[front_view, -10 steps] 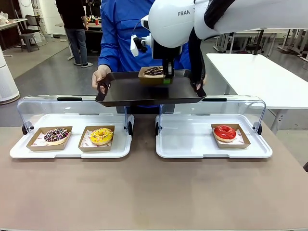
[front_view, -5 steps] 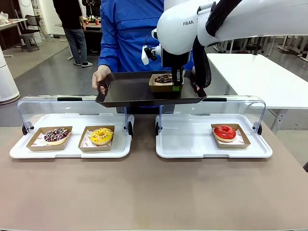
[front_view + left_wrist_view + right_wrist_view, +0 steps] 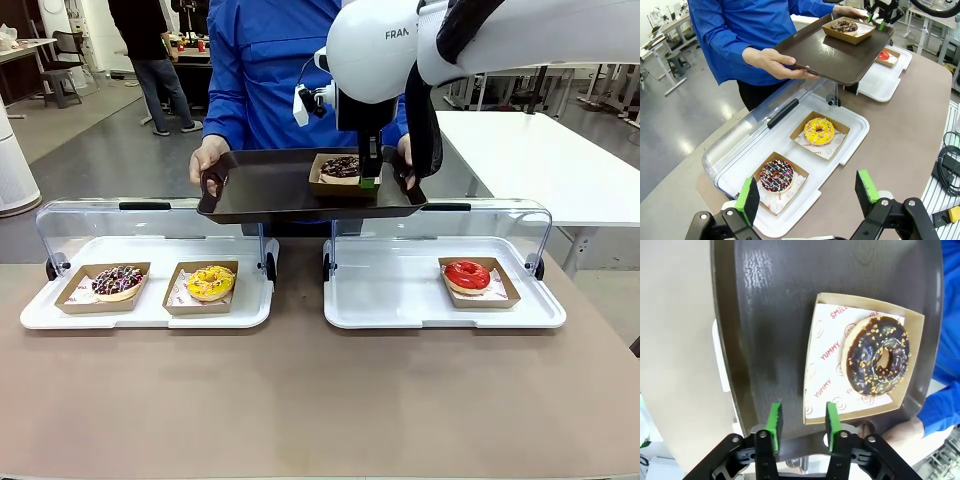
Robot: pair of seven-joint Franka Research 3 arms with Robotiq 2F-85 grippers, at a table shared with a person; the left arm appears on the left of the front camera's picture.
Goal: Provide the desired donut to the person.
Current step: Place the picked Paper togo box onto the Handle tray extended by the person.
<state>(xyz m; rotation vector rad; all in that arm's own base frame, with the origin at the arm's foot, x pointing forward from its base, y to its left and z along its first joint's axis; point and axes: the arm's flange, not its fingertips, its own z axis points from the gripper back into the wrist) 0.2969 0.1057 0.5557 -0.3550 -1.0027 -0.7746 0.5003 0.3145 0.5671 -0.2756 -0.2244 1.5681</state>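
Front view: within 1 second the right pincer has slid the chocolate donut rightward on the tray held by the person, so the handover looks nearly done. Right wrist view adds that its fingers stand apart astride a corner of the donut's box. Left wrist view: the left pincer hangs wide apart, empty.

The paper liner under the chocolate donut reads "YUMMY" and seemingly "SMILE"; the right arm shows "FRAN"
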